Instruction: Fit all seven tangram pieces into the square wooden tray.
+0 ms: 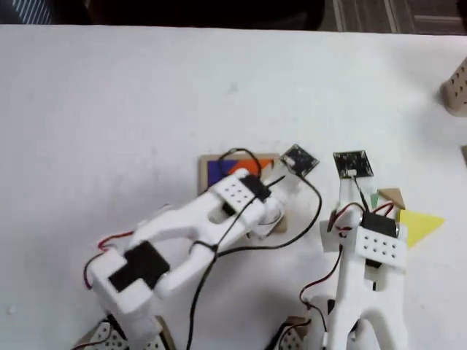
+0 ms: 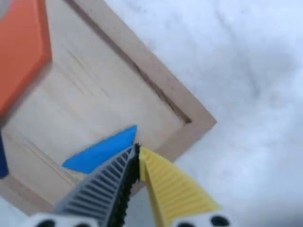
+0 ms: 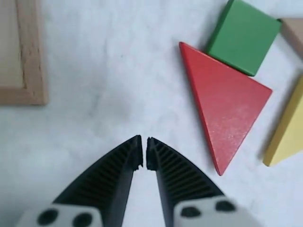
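The left gripper (image 2: 138,150) hangs over the tray (image 2: 156,73) with jaws closed, its tips at the end of a blue piece (image 2: 99,151) lying inside, apart from an orange piece (image 2: 21,47). The right gripper (image 3: 144,145) — closed on nothing — is above the table (image 3: 94,94), near the red triangle (image 3: 225,104), green square (image 3: 244,35) and yellow piece (image 3: 286,132).
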{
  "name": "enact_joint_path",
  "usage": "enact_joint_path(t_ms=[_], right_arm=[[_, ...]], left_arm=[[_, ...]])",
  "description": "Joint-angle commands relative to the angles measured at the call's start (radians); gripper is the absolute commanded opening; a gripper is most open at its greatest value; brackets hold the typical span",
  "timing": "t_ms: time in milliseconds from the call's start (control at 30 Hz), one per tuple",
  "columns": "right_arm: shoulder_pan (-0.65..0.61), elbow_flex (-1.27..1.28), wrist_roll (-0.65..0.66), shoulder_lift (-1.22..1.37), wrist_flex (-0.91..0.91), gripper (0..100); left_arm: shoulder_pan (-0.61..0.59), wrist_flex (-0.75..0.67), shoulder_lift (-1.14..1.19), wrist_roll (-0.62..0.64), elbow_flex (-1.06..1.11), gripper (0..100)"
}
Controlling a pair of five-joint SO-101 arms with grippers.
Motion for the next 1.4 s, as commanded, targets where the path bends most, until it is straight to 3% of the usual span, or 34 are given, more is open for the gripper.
enact_joint_path(t_ms=[0,433,833,1167,1367], right_arm=[[0.004,-0.005,0.009,-0.025,-0.016,2.2],[0.005,-0.005,0.014,-0.025,-0.016,2.2],[0.005,-0.005,0.014,-0.025,-0.016,2.3],[0.004,0.003,0.014,-0.025,-0.016,2.3],[0.004,0.003,0.015,-0.025,-0.016,2.3]], left_arm=[[-0.021,0.011,0.019,0.014,-0.086,2],[-0.186,0.018,0.11,0.015,-0.229,2],[-0.217,0.072,0.028,0.015,-0.192,2],[-0.12,0.063,-0.124,0.006,-0.071,2],[-0.039,-0.037,-0.124,-0.025,0.034,2]])
